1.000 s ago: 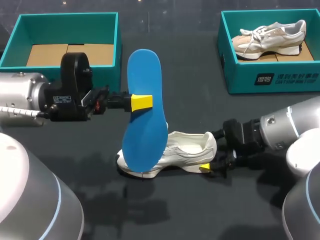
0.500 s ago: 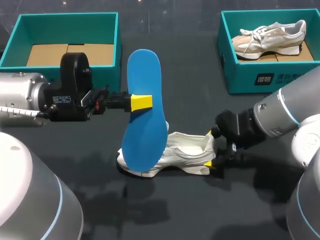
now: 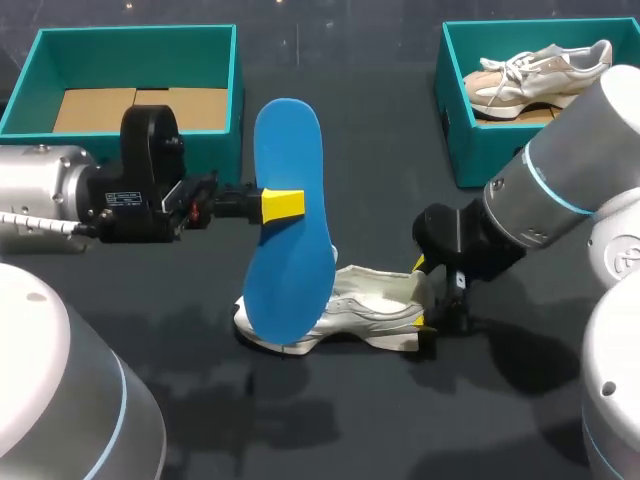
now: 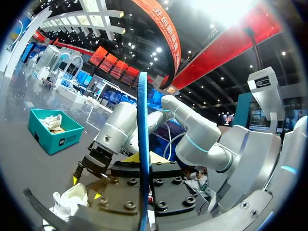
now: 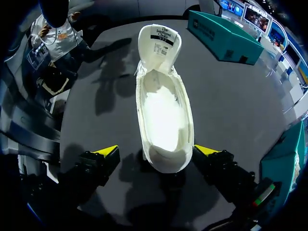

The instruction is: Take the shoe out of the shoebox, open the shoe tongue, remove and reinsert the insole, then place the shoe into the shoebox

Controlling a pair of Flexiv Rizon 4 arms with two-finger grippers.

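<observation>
Insole [image 3: 290, 230], bright blue, is held up over the middle of the dark table [image 3: 380, 150]. The left gripper [image 3: 282, 204] comes in from 9 o'clock and its yellow tips are clamped on the insole's edge. The insole's lower end covers the toe of the white shoe [image 3: 375, 310]. That shoe rests on its sole just toward 6 o'clock from the table's centre, toe to 9 and heel to 3. The right gripper [image 3: 420, 293] sits at the heel with its fingers spread wide, one yellow tip on either side of it. The tongue [image 5: 160, 36] stands lifted, and the shoe's inside is bare white. The left shoebox [image 3: 130, 32] is at 10 o'clock. The right shoebox [image 3: 470, 150], at 2 o'clock, holds a beige shoe [image 3: 520, 75].
</observation>
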